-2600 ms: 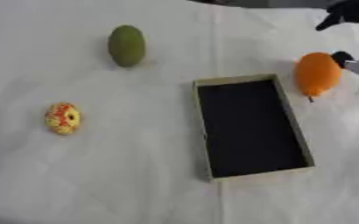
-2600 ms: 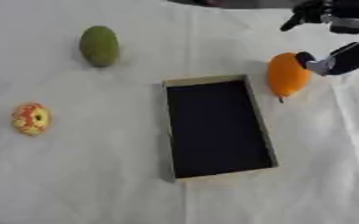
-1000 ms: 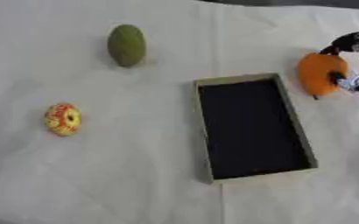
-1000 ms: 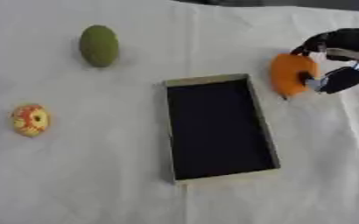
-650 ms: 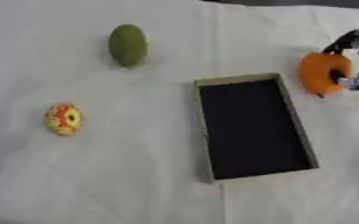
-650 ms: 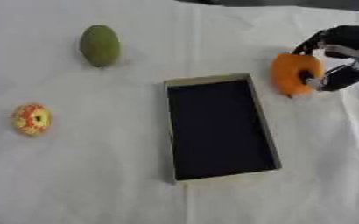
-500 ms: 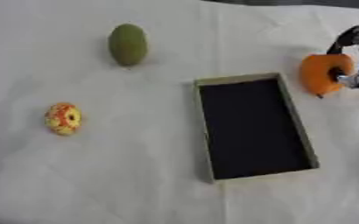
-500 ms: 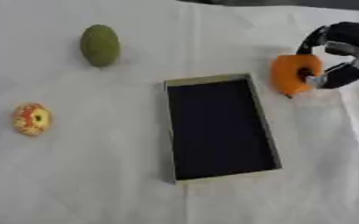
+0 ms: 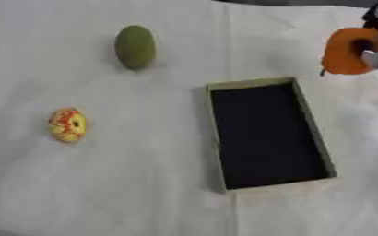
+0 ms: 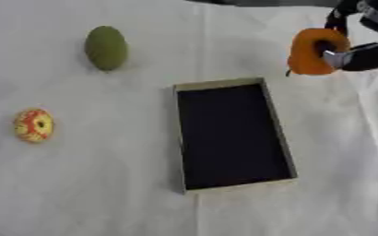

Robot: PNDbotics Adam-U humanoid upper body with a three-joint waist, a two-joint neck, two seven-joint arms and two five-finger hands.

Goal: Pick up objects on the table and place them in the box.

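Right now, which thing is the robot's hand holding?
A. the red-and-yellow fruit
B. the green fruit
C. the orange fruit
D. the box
C: the right hand has its fingers curled round the orange fruit, just beyond the box; the other two fruits lie untouched.

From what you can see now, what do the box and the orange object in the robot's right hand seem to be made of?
The box looks like cardboard: thin tan matte walls and a flat black inside, possibly a lining. The orange object looks smooth, evenly coloured and matte, perhaps a plastic or foam toy fruit; this stays uncertain. The right hand curls round it.
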